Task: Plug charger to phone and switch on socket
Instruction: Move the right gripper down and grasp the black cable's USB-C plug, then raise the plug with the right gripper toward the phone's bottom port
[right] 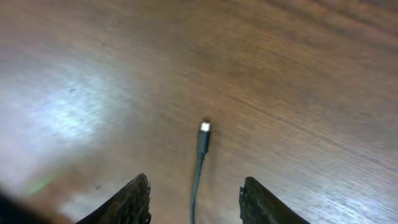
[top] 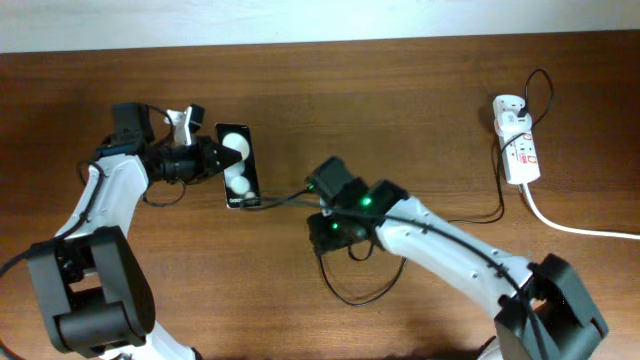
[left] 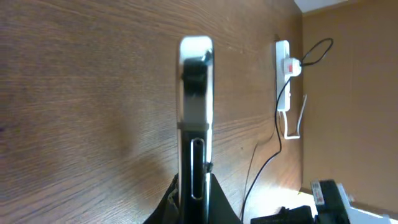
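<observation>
Brown wooden table (top: 400,90) fills every view, with a pale wall (top: 300,20) along its far edge overhead. The socket (top: 517,140) lies at the far right, well apart from both arms. The left gripper (top: 218,160) is clamped on the phone (top: 240,168), which its wrist view shows edge-on. The right gripper (right: 196,180) has its fingers apart above the charger (right: 200,149). Only that wrist view shows the tip lying bare on the wood.
</observation>
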{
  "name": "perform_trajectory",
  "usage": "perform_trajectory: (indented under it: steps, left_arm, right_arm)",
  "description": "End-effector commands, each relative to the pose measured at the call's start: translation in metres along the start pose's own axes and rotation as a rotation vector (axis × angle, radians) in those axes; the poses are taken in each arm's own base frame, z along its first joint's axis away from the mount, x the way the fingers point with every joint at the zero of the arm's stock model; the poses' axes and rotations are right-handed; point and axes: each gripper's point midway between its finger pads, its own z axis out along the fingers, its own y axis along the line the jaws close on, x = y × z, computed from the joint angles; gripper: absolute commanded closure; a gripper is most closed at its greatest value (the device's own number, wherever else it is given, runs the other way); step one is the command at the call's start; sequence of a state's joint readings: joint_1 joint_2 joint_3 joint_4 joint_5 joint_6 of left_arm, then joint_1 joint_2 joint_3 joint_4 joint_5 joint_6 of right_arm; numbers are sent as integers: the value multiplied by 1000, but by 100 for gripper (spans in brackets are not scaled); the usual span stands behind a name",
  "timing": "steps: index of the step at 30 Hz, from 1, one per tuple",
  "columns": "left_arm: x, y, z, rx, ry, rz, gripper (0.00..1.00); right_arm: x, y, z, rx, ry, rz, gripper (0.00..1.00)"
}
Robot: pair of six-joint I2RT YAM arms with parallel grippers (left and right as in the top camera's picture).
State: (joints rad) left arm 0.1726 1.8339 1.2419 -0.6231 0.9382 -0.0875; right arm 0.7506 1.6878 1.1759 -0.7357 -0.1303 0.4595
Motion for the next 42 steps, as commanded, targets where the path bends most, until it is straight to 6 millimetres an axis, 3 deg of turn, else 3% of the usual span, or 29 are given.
perform_trajectory:
  steps: [1, 4, 8, 14, 16, 22, 25, 28, 30, 32, 35, 38, 40, 42]
  left_arm:
    - [3, -1, 2, 22, 6, -23, 100]
    - [3, -1, 2, 22, 6, -22, 100]
    - [3, -1, 2, 22, 6, -22, 100]
    - [3, -1, 2, 22, 6, -22, 100]
    - [3, -1, 2, 22, 6, -22, 100]
    - [3, -1, 2, 23, 6, -22, 100]
    - [3, -1, 2, 26, 6, -22, 100]
    - [3, -2, 2, 26, 6, -22, 100]
    - [3, -4, 2, 41, 7, -21, 100]
    - [3, -4, 2, 42, 7, -20, 100]
    - [3, -28, -1, 180, 6, 89, 100]
    - [4, -31, -1, 198, 7, 92, 100]
    - [7, -36, -1, 247, 6, 97, 100]
    - [11, -46, -1, 357, -11, 141, 100]
  right_arm:
    - [4, -7, 16, 131, -19, 0, 50]
    - [21, -4, 42, 160, 50, -3, 52]
    - [38, -5, 64, 195, 117, -5, 64]
    - [51, -1, 73, 212, 153, -37, 70]
    - [53, -6, 72, 239, 160, -38, 76]
    - [55, -8, 72, 250, 164, -39, 78]
    - [54, -7, 72, 243, 161, -38, 93]
    - [50, -5, 72, 235, 148, -39, 96]
    - [44, 1, 65, 203, 152, -20, 96]
    - [31, 17, 41, 61, 136, -38, 96]
    - [16, 48, -19, -218, 75, -115, 96]
    - [13, 61, -63, -359, 17, -173, 96]
    - [27, 65, -67, -392, 27, -186, 96]
    - [41, 81, -43, -476, 7, -208, 96]
